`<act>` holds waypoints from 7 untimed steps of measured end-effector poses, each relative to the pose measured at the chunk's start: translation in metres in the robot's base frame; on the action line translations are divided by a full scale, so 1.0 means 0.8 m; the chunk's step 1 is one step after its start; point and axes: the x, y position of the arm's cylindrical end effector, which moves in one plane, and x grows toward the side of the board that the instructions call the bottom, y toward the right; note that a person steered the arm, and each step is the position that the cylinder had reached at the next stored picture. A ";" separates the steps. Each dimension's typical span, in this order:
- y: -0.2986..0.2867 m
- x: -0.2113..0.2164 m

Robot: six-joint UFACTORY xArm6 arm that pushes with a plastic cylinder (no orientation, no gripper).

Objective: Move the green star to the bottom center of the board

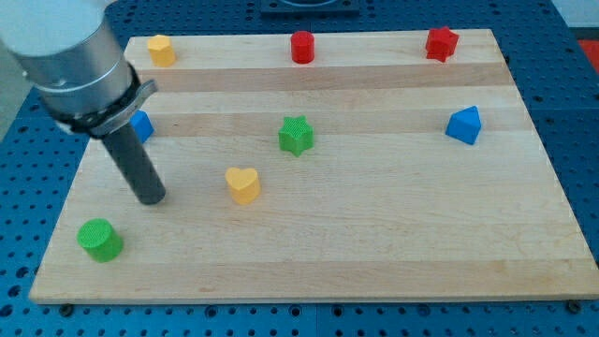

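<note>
Lots of primary colours on pale wood

The board (374,234) is light tan with faint grain stripes, sitting on a blue surface (580,112). Green star (296,135), green cylinder (99,240), yellow heart (243,184), yellow block (161,50), red cylinder (302,47), red star (441,43), two blue blocks (464,124) (141,125). Rod dark grey, tip (152,198) included, arm silver-grey.

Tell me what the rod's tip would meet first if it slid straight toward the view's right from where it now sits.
Most likely the yellow heart. My tip sits left of it at nearly the same height on the board, nothing between them. The heart lies slightly higher, so contact might be glancing; depth is hard to judge.
</note>
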 end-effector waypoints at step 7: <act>0.245 -0.145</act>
